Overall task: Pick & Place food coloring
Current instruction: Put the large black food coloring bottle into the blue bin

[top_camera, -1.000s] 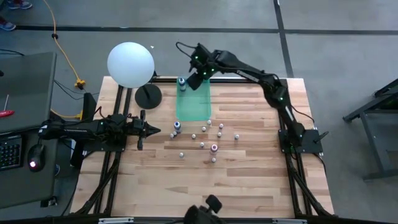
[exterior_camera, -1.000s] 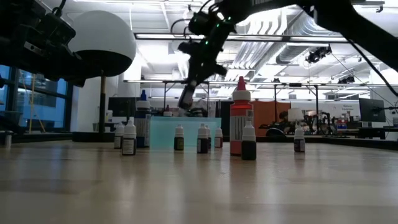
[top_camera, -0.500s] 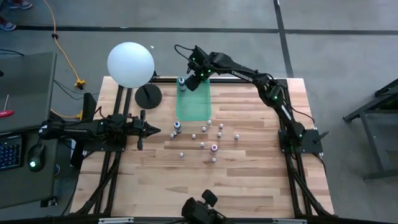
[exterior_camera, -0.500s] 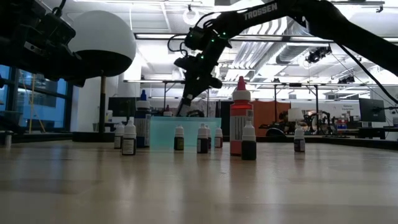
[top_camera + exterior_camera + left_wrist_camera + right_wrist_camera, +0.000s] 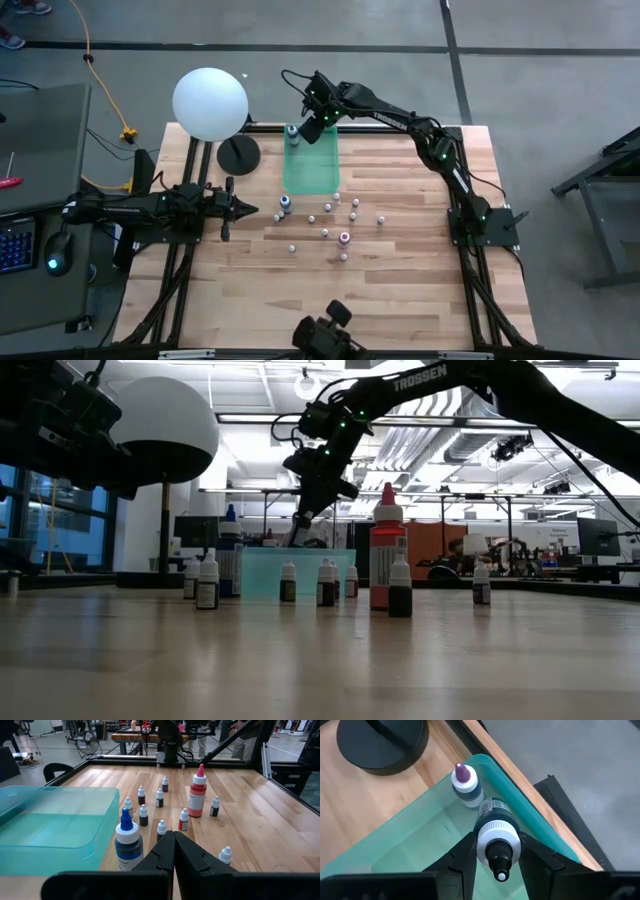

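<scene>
My right gripper (image 5: pixel 312 125) is over the far left corner of the translucent green tray (image 5: pixel 310 165) and is shut on a dark food coloring bottle with a white ribbed cap (image 5: pixel 498 839). A purple-tipped bottle (image 5: pixel 465 781) stands on its base in that corner of the tray. Several small white-capped bottles (image 5: pixel 328 215) and a red bottle (image 5: pixel 198 792) stand on the table nearer than the tray. My left gripper (image 5: pixel 174 845) is shut and empty, held well above the table at its left (image 5: pixel 250 209), beside a blue-capped bottle (image 5: pixel 128 840). My right gripper pinches the bottle by the sides of its white cap (image 5: pixel 482 845) between its two fingers (image 5: pixel 465 854). The fingers come from above, slanting down, and lie along the bottle. The cap is toward the wrist and the body points down into the tray. Whether its base touches the tray, I cannot tell.
A white ball lamp (image 5: pixel 209 103) on a black round base (image 5: pixel 238 155) stands just left of the tray. The tray's raised rim (image 5: pixel 520 785) runs close to the table's far edge. Bare wood lies toward the table's near edge (image 5: pixel 330 290).
My right gripper has gone down and a little toward the table's left with the bottle, to the tray's far left corner next to the purple-tipped bottle. It stays shut on the bottle.
</scene>
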